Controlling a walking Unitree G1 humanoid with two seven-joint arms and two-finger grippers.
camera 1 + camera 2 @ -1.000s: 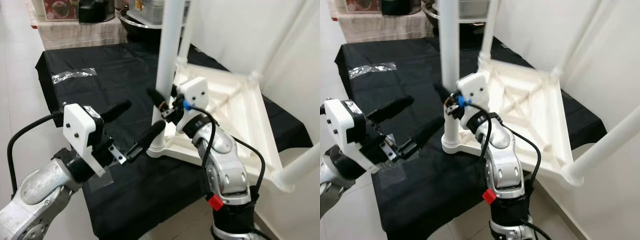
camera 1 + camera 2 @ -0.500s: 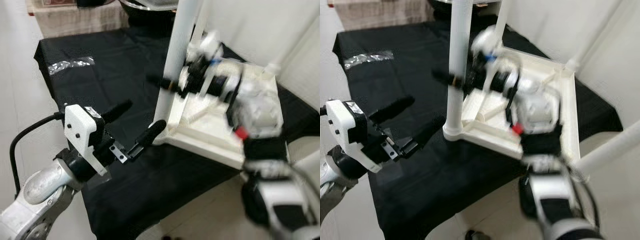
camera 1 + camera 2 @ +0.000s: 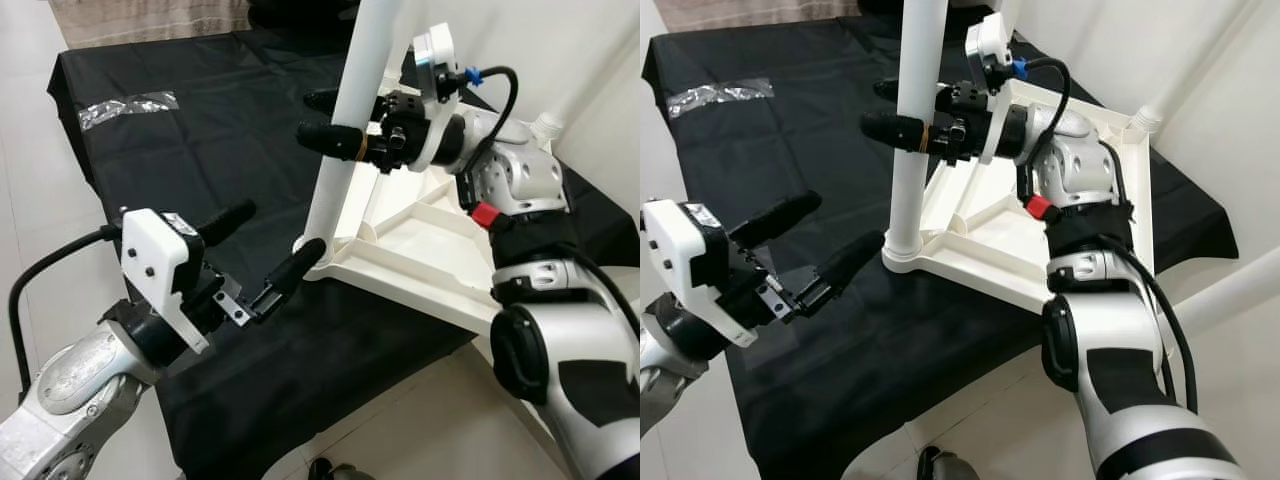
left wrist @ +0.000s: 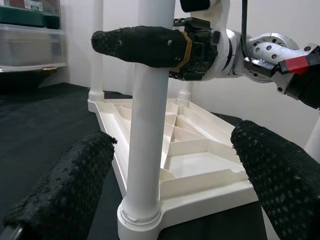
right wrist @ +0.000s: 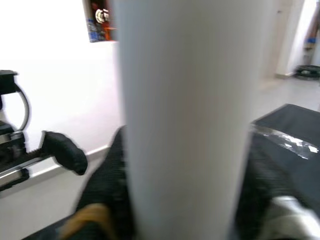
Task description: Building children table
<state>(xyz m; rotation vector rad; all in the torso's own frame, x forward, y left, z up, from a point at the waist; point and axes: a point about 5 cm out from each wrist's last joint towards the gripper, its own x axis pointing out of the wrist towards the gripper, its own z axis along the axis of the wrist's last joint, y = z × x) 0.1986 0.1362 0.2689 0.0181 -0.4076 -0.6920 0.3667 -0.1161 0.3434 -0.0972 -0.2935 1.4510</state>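
With the white tabletop (image 3: 440,260) lying upside down on the black cloth (image 3: 200,150), the step in hand looks like seating or tightening the near corner leg (image 3: 345,130), which stands upright in its socket at the tabletop's near corner, toward 7 o'clock of the panel. The right gripper (image 3: 335,120) has its two black fingers either side of that leg about halfway up, one finger in front and one behind; they sit close against the tube and appear to grip it, and the right wrist view confirms the tube right between them. The left gripper (image 3: 265,255) waits wide open and holding nothing, at about 8 o'clock from the leg's foot, both fingertips well above the socket and short of it. Next, I judge, the leg wants turning or pressing home while the tabletop is kept from sliding, perhaps by the left gripper bracing the base. By count: one tabletop, four legs visible across the views, two grippers, and one strip of clear tape (image 3: 125,105) on the cloth at 10 o'clock.
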